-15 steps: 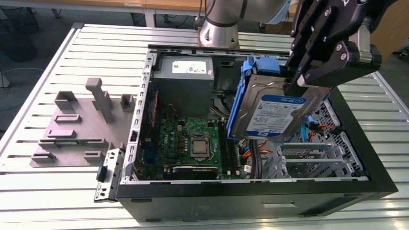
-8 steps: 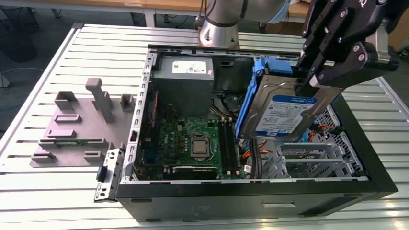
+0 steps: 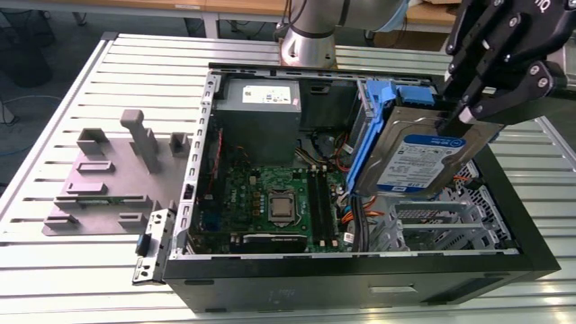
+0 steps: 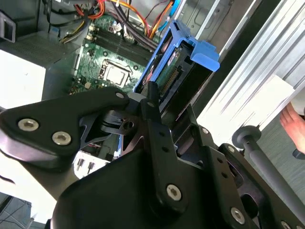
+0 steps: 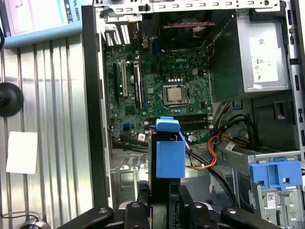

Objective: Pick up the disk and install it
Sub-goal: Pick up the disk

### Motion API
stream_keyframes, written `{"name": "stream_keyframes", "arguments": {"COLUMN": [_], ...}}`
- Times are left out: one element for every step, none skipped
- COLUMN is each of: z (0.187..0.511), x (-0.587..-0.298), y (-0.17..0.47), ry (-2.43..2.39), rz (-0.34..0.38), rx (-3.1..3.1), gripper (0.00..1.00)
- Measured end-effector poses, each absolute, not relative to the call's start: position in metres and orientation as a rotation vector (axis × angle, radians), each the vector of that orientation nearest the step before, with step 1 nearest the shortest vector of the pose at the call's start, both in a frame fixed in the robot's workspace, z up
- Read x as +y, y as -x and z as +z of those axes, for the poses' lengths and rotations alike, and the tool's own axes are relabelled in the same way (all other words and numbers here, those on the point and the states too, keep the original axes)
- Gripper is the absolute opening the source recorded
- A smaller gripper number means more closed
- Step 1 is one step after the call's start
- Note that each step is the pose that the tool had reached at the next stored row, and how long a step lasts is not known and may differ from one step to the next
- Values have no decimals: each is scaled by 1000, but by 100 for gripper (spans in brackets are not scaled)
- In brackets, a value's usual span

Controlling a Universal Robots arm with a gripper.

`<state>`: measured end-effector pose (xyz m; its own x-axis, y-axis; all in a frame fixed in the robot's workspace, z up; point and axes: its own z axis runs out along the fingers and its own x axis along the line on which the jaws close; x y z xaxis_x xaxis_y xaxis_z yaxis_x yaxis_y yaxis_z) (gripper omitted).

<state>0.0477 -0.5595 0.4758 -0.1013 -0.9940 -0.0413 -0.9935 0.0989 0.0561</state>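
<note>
1. Slatted metal table carries an open case. Exterior view: my gripper pinches the disk by its upper edge. Disk tilted, above the case at the exterior view's right.
2. Second wrist view: gripper clamped on the disk; motherboard beyond.
3. First wrist view: disk edge-on over the case interior, near the motherboard.

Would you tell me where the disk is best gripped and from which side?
Likely by its top edge, from above, pinching the two flat faces, as the gripper does. The disk hangs near-upright over the open case, and that leaves the blue side rails free.
</note>
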Motion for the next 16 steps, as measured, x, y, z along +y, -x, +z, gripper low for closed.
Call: {"name": "stream_keyframes", "arguments": {"z": [476,476,475,475,475,475,475,475,475,475,475,475,475,475,475,475], "x": [-559,-559,-559,-559,-559,-559,-559,-559,-559,-559,-559,-559,-559,-559,-559,-559], "y": [-50,-52,-54,-56,-56,-56,-56,-56,-56,-56,-56,-56,-57,-57,-58,-58], "ry": [-2104,-2108,-2113,-2118,-2120,-2119,-2120,-2120,-2120,-2120,-2120,-2121,-2125,-2132,-2140,-2149], "rz": [-109,-109,-109,-109,-108,-109,-109,-109,-109,-109,-109,-109,-108,-108,-108,-108], "rx": [-2321,-2318,-2313,-2308,-2306,-2306,-2306,-2306,-2306,-2306,-2306,-2304,-2300,-2294,-2286,-2277], "gripper": [35,35,35,35,35,35,35,35,35,35,35,35,35,35,35,35]}}
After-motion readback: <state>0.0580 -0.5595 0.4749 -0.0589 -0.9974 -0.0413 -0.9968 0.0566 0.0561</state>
